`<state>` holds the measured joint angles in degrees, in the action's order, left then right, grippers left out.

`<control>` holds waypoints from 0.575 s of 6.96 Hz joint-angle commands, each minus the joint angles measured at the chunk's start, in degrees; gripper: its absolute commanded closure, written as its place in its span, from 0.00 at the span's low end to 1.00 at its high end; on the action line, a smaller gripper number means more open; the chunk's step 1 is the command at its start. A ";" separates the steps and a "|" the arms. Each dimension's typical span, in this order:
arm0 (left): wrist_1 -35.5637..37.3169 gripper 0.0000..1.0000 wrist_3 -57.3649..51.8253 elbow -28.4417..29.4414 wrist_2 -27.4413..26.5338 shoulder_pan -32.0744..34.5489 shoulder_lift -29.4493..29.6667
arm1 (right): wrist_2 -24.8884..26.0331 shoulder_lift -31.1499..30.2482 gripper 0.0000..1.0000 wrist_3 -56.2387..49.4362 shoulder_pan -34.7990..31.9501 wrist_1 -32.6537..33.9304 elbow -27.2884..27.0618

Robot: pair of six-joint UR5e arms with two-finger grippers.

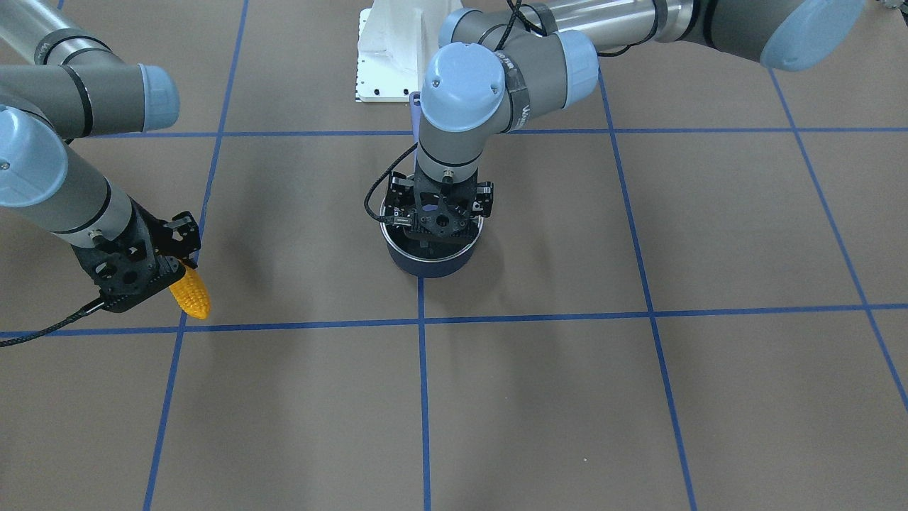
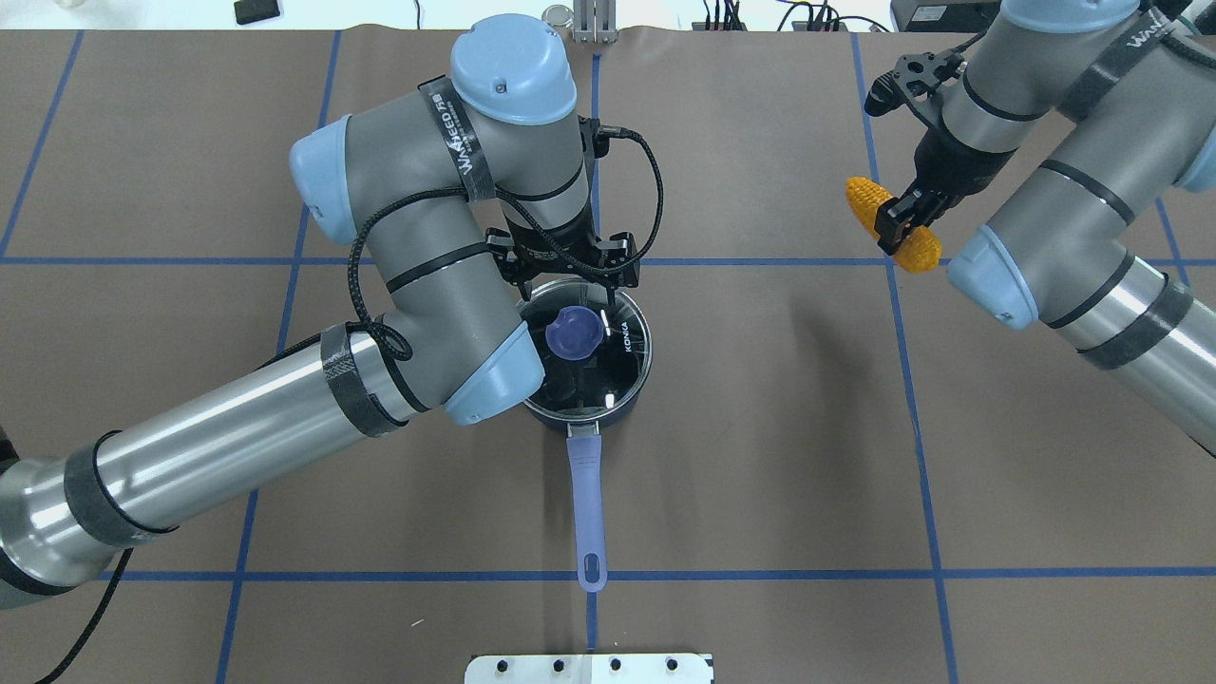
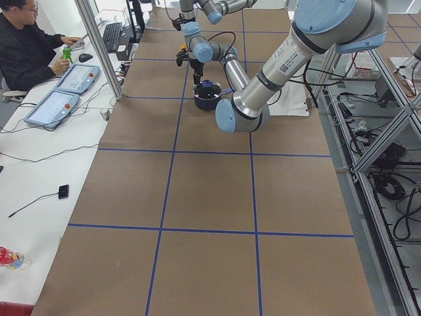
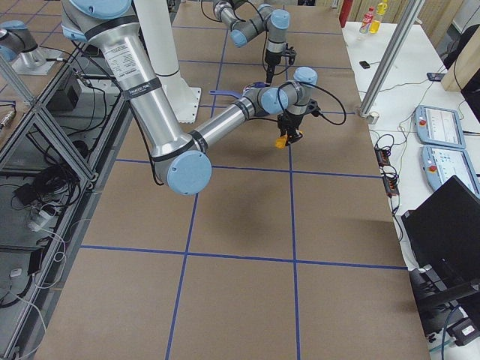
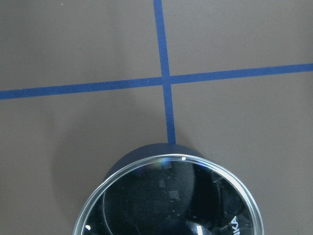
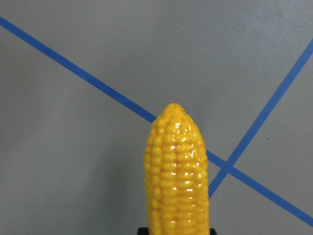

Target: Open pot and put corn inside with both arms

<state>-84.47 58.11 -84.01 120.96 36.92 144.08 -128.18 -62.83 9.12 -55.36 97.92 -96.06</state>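
Note:
The pot (image 2: 608,410) stands mid-table, its lavender handle (image 2: 587,503) pointing toward the robot. Its glass lid (image 2: 622,366) is over the rim and looks seated in the left wrist view (image 5: 171,200), where the navy wall (image 5: 142,152) peeks out beyond it. My left gripper (image 2: 573,323) is straight above the pot, open above the blue lid knob (image 2: 573,334). It also shows in the front view (image 1: 434,231). My right gripper (image 2: 902,226) is shut on the corn (image 2: 888,220) and holds it above the table, far to the pot's right. The corn also shows in the front view (image 1: 190,298) and the right wrist view (image 6: 178,176).
A white base plate (image 2: 589,668) lies at the table's near edge, just past the handle's tip. Blue tape lines grid the brown table (image 2: 760,456). An operator (image 3: 26,46) sits at a side desk with tablets (image 3: 49,108).

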 commanded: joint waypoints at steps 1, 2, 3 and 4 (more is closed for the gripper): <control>0.01 0.04 0.07 -0.10 -0.11 -0.79 -0.29 | 0.30 -0.01 0.69 -0.07 0.42 -0.01 0.17; 0.01 0.08 0.16 -0.19 -0.02 -1.23 -0.47 | 0.30 -0.01 0.69 -0.07 0.51 -0.01 0.34; 0.09 0.11 0.25 -0.54 -0.02 -1.32 -0.73 | 0.30 -0.01 0.69 -0.15 0.51 -0.10 0.34; 0.18 0.11 0.25 -1.32 -0.02 -1.41 -0.91 | 0.39 -0.01 0.69 -0.07 0.86 -0.10 0.34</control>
<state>-84.38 58.32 -84.63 120.93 35.68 143.42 -127.87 -62.84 9.02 -54.78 97.85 -95.75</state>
